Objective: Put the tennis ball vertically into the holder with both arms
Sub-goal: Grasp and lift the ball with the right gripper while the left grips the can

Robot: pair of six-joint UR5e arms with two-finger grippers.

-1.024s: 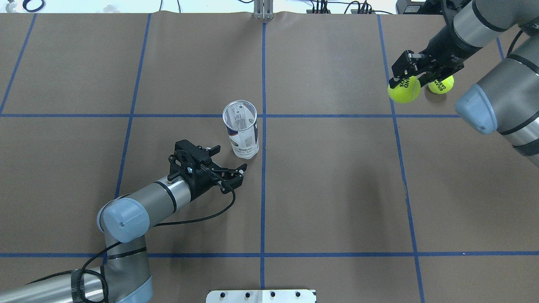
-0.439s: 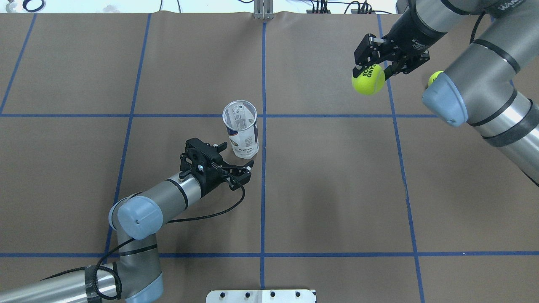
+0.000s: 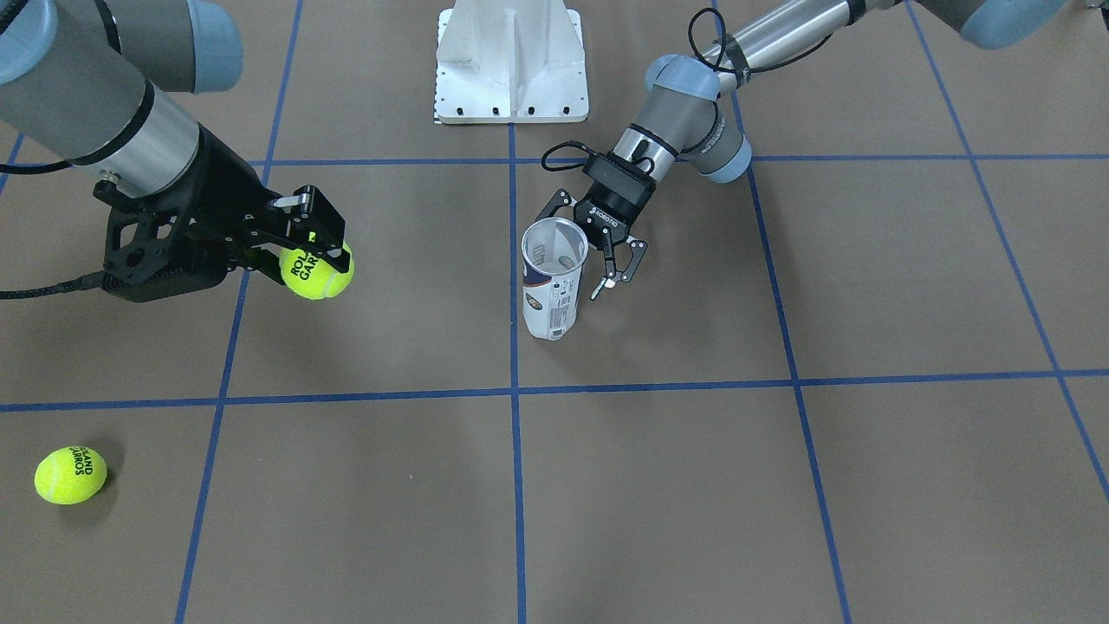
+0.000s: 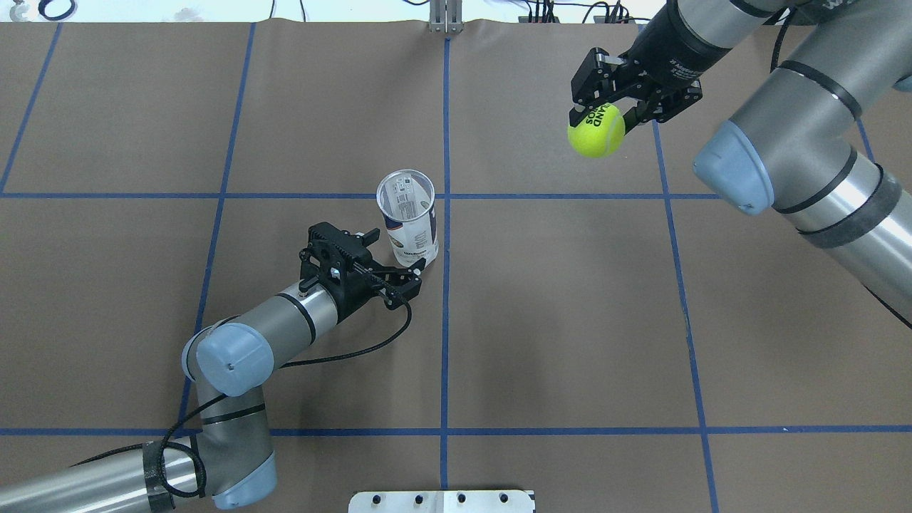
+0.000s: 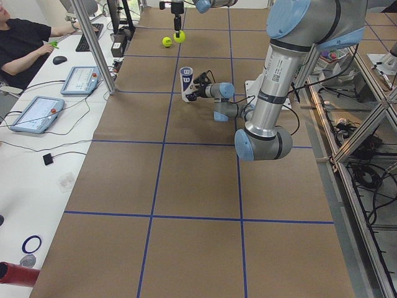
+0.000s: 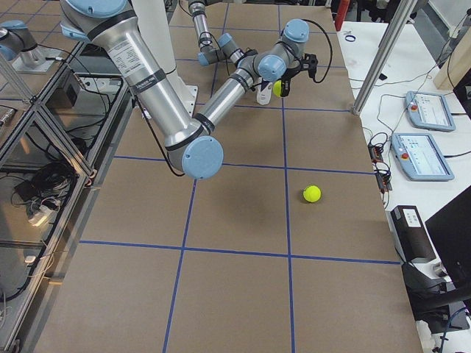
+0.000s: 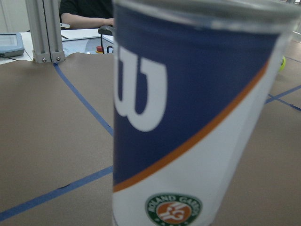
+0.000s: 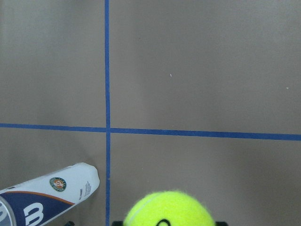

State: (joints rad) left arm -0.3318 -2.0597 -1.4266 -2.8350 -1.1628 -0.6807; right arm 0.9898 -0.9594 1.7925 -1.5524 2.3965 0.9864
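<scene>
The holder [image 4: 406,214] is a clear tube with a navy and white "W" label, standing upright with its mouth open near the table's middle. My left gripper [image 4: 396,251] is open, low against the tube's lower part, one finger on each side. The tube [image 7: 188,122] fills the left wrist view. My right gripper [image 4: 602,110] is shut on a yellow tennis ball [image 4: 596,130], held above the table at the far right of the holder. The front-facing view shows that ball [image 3: 317,270] and the holder [image 3: 554,282]. The right wrist view shows the ball [image 8: 169,210] and the tube [image 8: 47,197] below.
A second tennis ball [image 3: 71,474] lies on the brown paper beyond my right arm, hidden in the overhead view. The white metal base [image 3: 511,61] stands at the table's near edge. Blue tape lines cross the table. An operator [image 5: 25,43] sits at the far side.
My right arm has carried the tennis ball left, away from the second ball and toward the holder. My left gripper has moved in closer to the tube's base.
</scene>
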